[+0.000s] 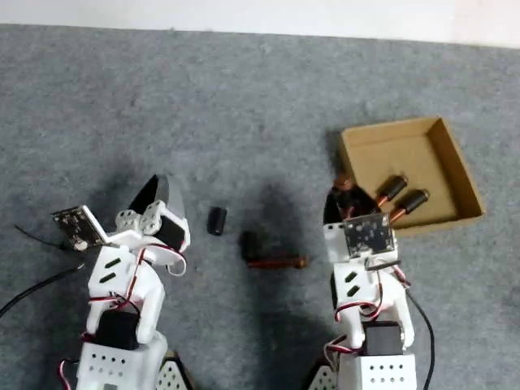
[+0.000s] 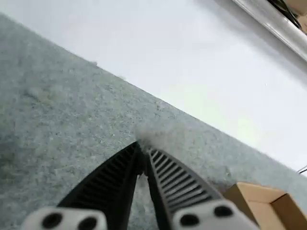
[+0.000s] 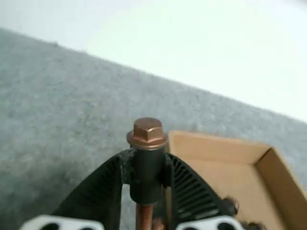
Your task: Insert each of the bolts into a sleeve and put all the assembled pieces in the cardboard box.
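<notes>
Two arms stand side by side at a grey mat point(image 1: 244, 106).

The left gripper point(image 2: 143, 160) has its two jaws pressed together at the tips. It holds nothing and hangs above bare mat.

The right gripper point(image 3: 147, 162) is clamped on one held sleeve point(image 3: 146, 184), which is black. One copper held bolt point(image 3: 147, 134) runs through it, with the hexagonal head above the fingers and the shank showing below. This piece sits just beside the near corner of the one cardboard box point(image 1: 382, 154).

Two assembled pieces point(image 1: 392, 189) lie side by side on the box floor.

Between the arms, on the mat:
- One loose sleeve point(image 1: 216, 220) lies alone.
- One loose bolt point(image 1: 280, 262) lies flat nearby.
- A second sleeve point(image 1: 250, 244) is at the loose bolt's end. Whether the bolt is inside it cannot be told.

In total there are five bolts and five sleeves.
</notes>
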